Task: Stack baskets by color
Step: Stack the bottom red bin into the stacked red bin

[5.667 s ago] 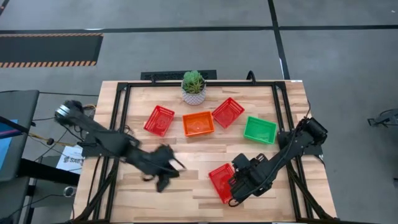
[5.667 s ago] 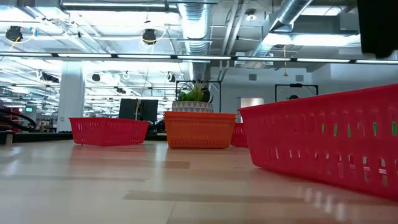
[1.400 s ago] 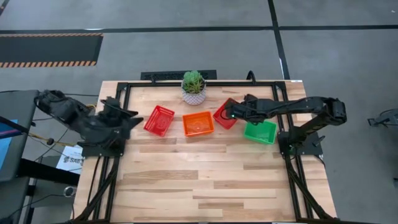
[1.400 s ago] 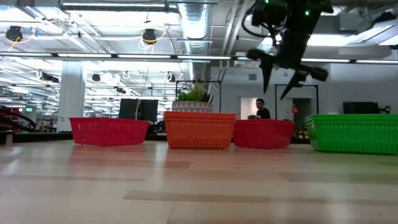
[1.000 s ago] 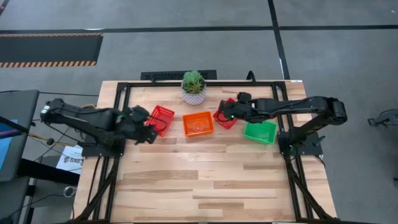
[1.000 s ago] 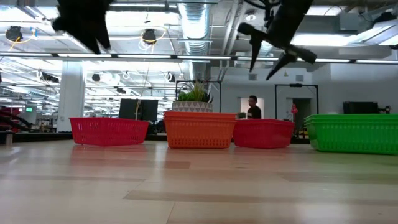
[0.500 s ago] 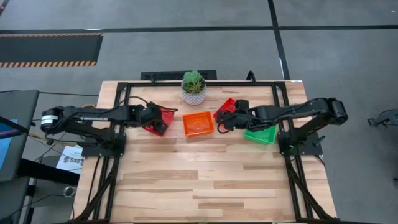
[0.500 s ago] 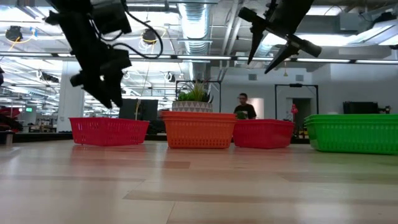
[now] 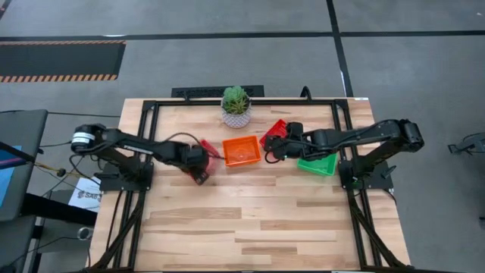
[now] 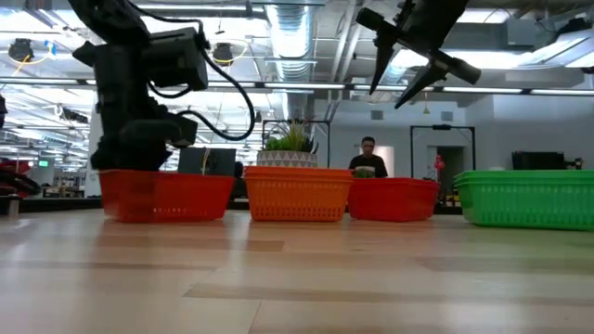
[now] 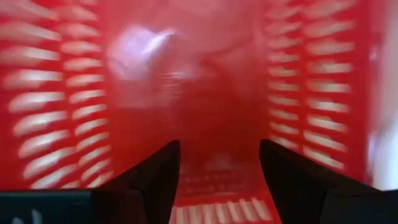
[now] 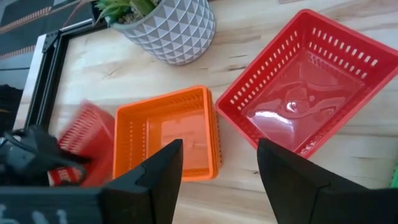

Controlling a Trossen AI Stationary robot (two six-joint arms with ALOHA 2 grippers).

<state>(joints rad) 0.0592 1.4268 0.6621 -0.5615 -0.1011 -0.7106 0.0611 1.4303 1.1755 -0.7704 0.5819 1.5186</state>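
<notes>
Along the far half of the table stand a red basket [image 9: 210,145], an orange basket [image 9: 242,151], a second red basket [image 9: 276,129] and a green basket [image 9: 318,164], each on its flat bottom. My left gripper [image 11: 217,177] is open and points steeply down into the left red basket [image 10: 165,195], covering most of it from above. My right gripper [image 9: 273,149] hovers open, high over the gap between the orange basket [image 12: 165,134] and the right red basket [image 12: 298,99]. My left gripper comes from above, its open fingers [image 11: 149,183] down in the red basket's hollow [image 11: 205,118], with the long mesh walls on either side. A short mesh wall [image 11: 214,210] shows low between the fingers. Blur hides whether the fingers touch floor or wall.
A potted plant [image 9: 236,105] stands at the far edge behind the orange basket. A black frame [image 9: 148,121] runs round the table top. The near half of the table is bare wood [image 9: 250,220]. A person [image 10: 368,158] shows in the room behind.
My left gripper has swung from high at the left down and toward the table's right into the left red basket, tipping to point steeply down. In the low view that basket now looks wider and nearer. My right gripper moved from the table's near right to high over the far baskets, then kept still.
</notes>
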